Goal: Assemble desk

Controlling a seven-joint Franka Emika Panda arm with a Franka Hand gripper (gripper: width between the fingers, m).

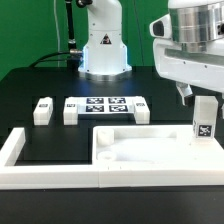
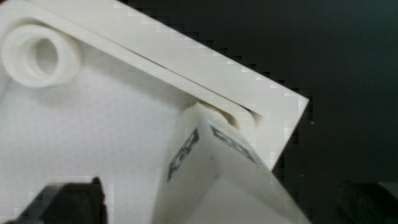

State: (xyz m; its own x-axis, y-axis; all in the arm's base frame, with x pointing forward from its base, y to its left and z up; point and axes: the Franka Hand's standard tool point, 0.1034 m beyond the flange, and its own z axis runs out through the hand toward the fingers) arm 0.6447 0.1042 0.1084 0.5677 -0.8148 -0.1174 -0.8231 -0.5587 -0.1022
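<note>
The desk tabletop [image 1: 140, 150] lies as a white tray at the front right, inside the fence bars. One desk leg [image 1: 204, 120] stands upright on its far right corner, tag facing front. My gripper [image 1: 200, 102] is right over that leg's top, one dark finger [image 1: 184, 95] just beside it. In the wrist view the leg [image 2: 228, 172] rises from the tabletop's corner [image 2: 267, 100] between my fingers [image 2: 63, 205], with a gap of tabletop showing beside the leg. The jaws stand apart, not pressing it. A round socket [image 2: 39, 55] shows on the tabletop [image 2: 107, 120].
Three loose legs [image 1: 42, 110] [image 1: 70, 110] [image 1: 143, 108] lie at the back beside the marker board [image 1: 105, 106]. Low white fence bars [image 1: 20, 150] run along the exterior view's left and front. The robot base [image 1: 103, 45] stands behind.
</note>
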